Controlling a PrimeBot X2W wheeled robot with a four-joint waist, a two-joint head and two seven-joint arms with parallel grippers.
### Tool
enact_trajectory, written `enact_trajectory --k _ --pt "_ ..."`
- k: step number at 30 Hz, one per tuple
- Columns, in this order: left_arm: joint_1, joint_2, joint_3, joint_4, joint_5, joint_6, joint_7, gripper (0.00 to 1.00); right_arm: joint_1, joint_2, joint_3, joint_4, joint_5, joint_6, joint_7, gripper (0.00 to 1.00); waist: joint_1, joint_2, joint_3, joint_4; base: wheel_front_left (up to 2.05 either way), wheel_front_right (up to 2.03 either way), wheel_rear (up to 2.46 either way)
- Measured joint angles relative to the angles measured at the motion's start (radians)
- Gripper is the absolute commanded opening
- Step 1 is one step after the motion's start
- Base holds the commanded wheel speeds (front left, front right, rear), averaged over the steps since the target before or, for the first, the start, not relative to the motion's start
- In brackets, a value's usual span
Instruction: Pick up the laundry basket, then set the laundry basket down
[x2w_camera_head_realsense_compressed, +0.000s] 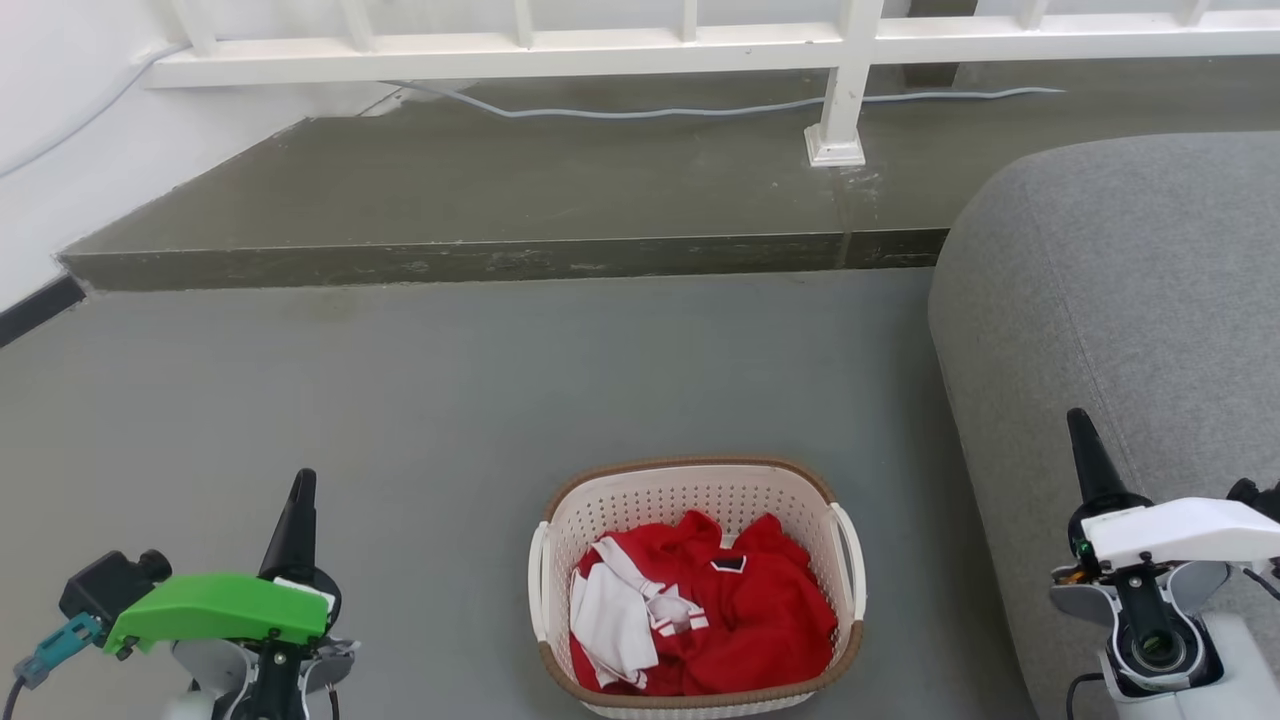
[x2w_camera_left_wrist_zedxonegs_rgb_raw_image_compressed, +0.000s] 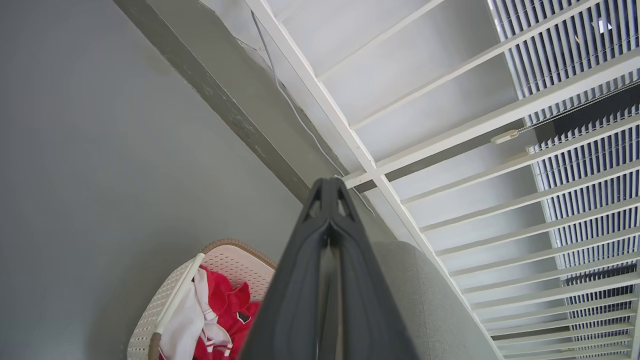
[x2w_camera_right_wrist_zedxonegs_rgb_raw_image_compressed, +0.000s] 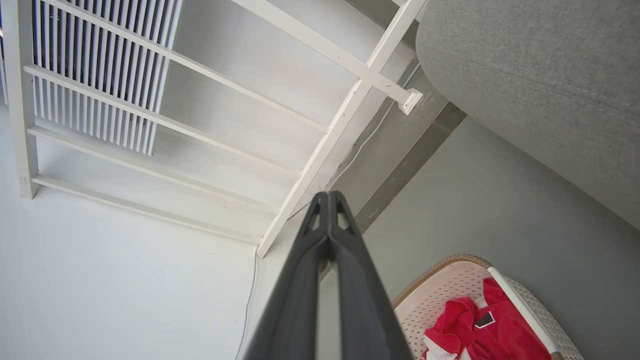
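Nearest the robot, the left claw (x2w_camera_head_realsense_compressed: 300, 490) sits low on the left and the right claw (x2w_camera_head_realsense_compressed: 1080, 430) low on the right. Each has its two dark fingers pressed together into a single point, and neither is gripping anything. The left wrist view and the right wrist view both show the fingertips meeting with no gap.

Between the claws, slightly farther out, the laundry basket (x2w_camera_head_realsense_compressed: 700, 492) stands upright on the grey floor (x2w_camera_head_realsense_compressed: 400, 400), well apart from both. Its open mouth faces up. Its long axis seems to run left to right, with a white handle on the left end (x2w_camera_head_realsense_compressed: 538, 585) and another on the right end (x2w_camera_head_realsense_compressed: 853, 560).

Red and white clothes (x2w_camera_head_realsense_compressed: 745, 605) lie crumpled inside, below the rim. The load looks soft and light. The perforated plastic wall probably flexes a little and may be slick. The two end handles look like the best places to hold it, one claw on each, so it lifts level. Each claw would have to open first.

A grey sofa (x2w_camera_head_realsense_compressed: 1100, 300) fills the right side, near the basket but not touching it. Farther off is a raised concrete step (x2w_camera_head_realsense_compressed: 500, 262). A pale cable (x2w_camera_head_realsense_compressed: 700, 108) lies along it, below a white railing (x2w_camera_head_realsense_compressed: 700, 45).
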Motion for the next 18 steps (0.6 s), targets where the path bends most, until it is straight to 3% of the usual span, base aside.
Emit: enact_trajectory --k 18 --pt "0.000 -0.001 0.053 -0.006 -0.196 -0.006 0.058 0.00 0.000 0.008 -0.038 -0.017 0.219 0.004 0.056 0.00 0.0000 0.0000 -0.010 -0.001 0.00 0.00 0.00"
